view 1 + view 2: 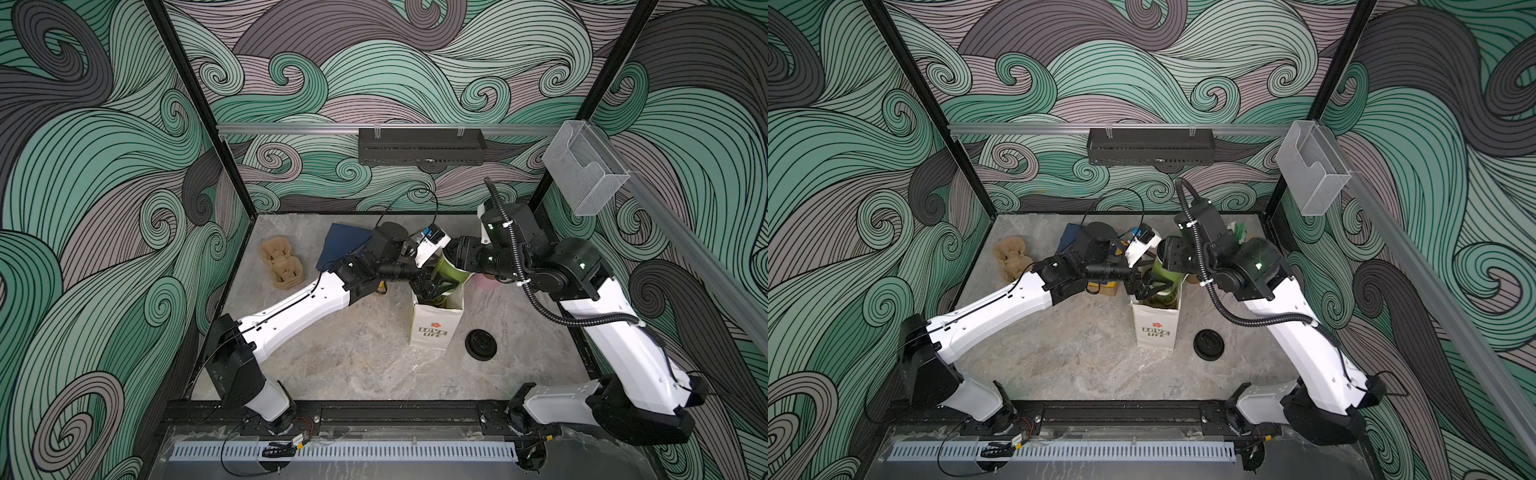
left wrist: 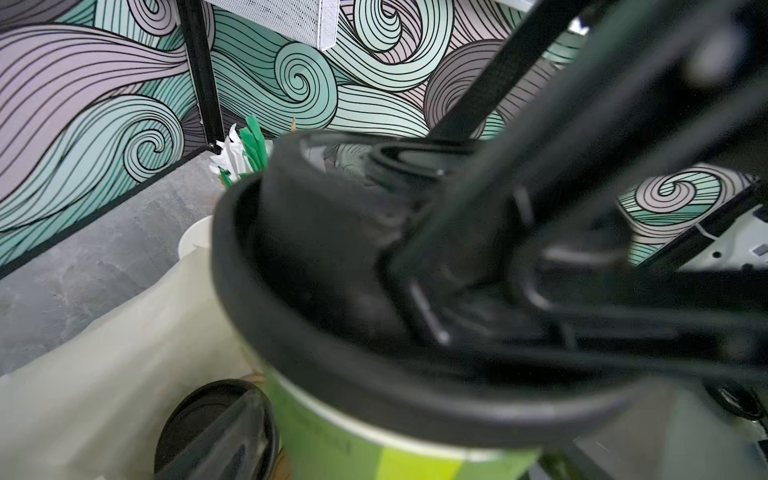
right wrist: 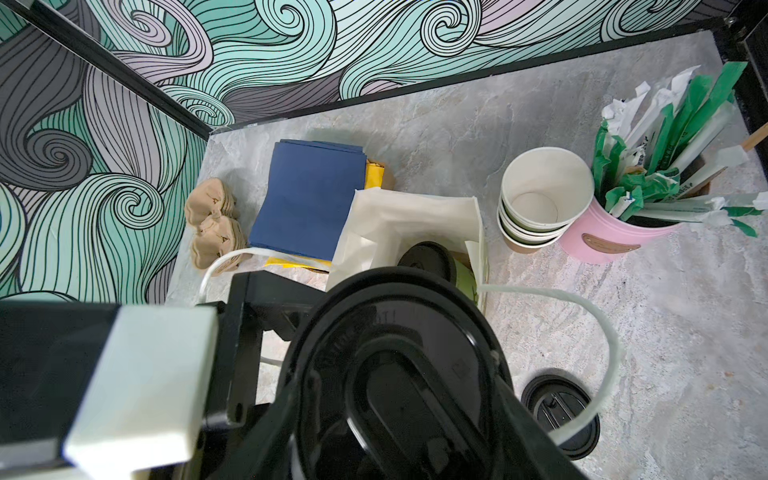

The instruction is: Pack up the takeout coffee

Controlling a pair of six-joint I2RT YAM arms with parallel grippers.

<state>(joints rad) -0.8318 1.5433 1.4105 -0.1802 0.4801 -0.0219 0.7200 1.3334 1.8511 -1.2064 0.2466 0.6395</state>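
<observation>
One loose black lid [image 1: 481,343] lies nearest on the worktop [image 1: 353,365], just right of an upright white paper bag [image 1: 434,328] printed "LOVE LIFE". Inside the bag stands a lidded cup [image 3: 428,259], with only its black sip lid and a strip of olive-green side showing. Over the bag's mouth the right gripper [image 1: 455,259] is clamped on a second lidded cup [image 1: 453,272], held tilted above the opening. The left gripper [image 1: 432,286] sits at the same opening with its jaws spread wide beside that cup's lower part; whether they touch it I cannot tell. Beyond, blue napkins [image 1: 345,241] and cardboard cup carriers [image 1: 282,262] lie to the left. A stack of lidless cups [image 3: 540,199] and a pink tin [image 3: 602,241] of wrapped sticks stand at the rear right.
</observation>
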